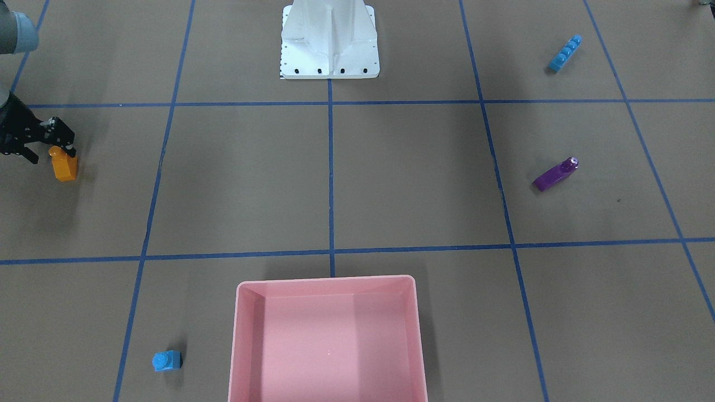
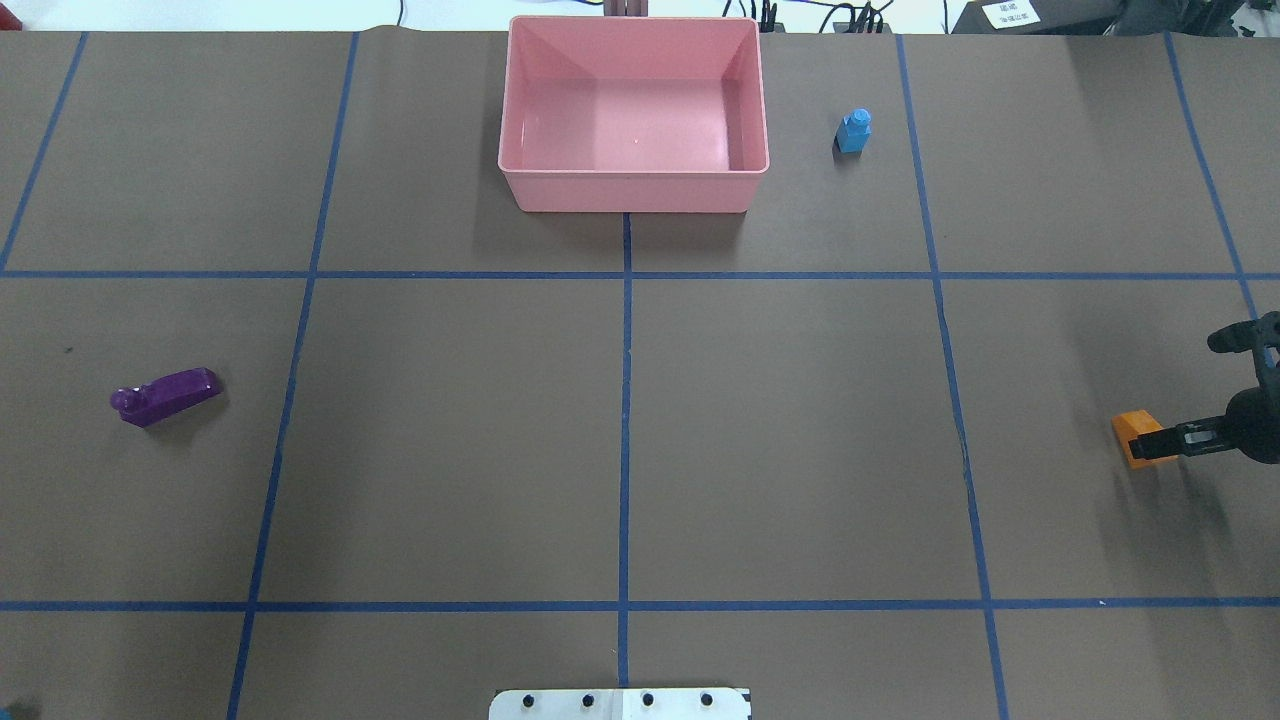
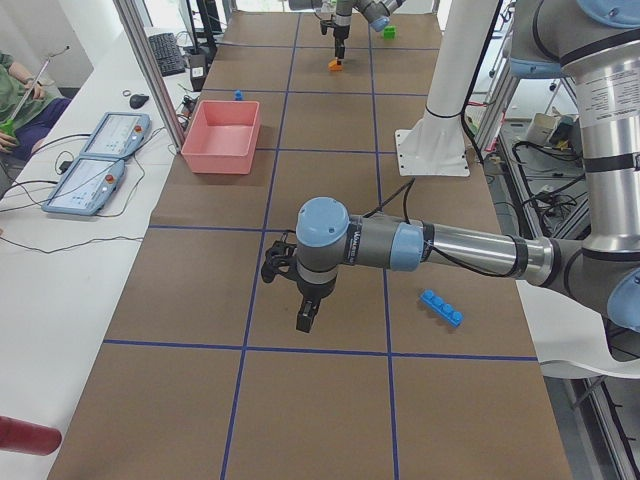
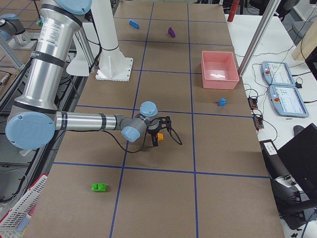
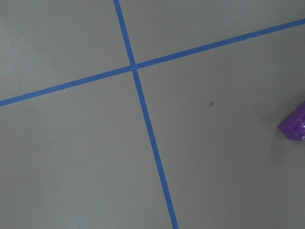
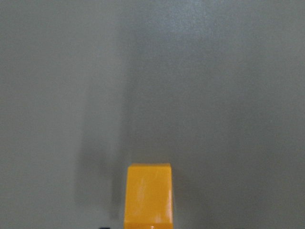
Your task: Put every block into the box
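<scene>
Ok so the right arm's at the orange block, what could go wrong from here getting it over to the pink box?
1. The right end effector meets the orange block only at one end, and a firm clamp isn't visible, so it could tip or slip on lifting.
2. The small light blue block stands beside the box on the side the carry would likely come from; a low pass could knock it.

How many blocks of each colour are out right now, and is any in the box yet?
orange block: 1
light blue: 2, the small light blue block and the long light blue block
purple block: 1
green block: 1
Total: 5, none in the box.
</scene>
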Controlling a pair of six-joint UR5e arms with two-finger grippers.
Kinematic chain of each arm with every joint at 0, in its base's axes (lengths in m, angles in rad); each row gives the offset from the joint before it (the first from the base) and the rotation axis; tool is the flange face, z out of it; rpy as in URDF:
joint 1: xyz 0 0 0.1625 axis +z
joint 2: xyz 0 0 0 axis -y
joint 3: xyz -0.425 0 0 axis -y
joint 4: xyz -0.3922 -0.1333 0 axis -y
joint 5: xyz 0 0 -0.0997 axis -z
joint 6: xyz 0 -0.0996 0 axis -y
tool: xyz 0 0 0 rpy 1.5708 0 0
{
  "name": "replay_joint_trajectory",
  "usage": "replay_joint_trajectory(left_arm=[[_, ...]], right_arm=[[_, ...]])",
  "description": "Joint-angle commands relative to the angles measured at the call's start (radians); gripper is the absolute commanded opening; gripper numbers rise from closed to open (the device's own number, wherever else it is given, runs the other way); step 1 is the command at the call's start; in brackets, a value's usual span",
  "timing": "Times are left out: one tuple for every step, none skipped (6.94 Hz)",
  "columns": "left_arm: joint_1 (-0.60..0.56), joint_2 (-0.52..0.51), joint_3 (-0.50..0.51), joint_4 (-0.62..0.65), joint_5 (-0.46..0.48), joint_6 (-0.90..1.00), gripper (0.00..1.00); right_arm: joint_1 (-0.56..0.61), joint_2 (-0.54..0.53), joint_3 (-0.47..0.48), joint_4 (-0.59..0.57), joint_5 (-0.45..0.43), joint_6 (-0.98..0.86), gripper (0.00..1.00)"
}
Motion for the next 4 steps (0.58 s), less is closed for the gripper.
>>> replay_joint_trajectory(left_arm=[[0.000,0.001,0.000,0.000,0.000,0.001,1.00],[0.000,0.001,0.000,0.000,0.000,0.001,1.00],[0.000,0.001,0.000,0.000,0.000,0.001,1.00],[0.000,0.001,0.000,0.000,0.000,0.001,1.00]], right_arm=[[-0.011,0.002,0.018,-0.002,0.000,0.003,0.55],[-0.013,0.002,0.026,-0.011,-0.001,0.003,0.47],[-0.013,0.002,0.032,-0.025,-0.001,0.003,0.36],[-0.011,0.001,0.038,-0.028,-0.001,0.003,0.14]])
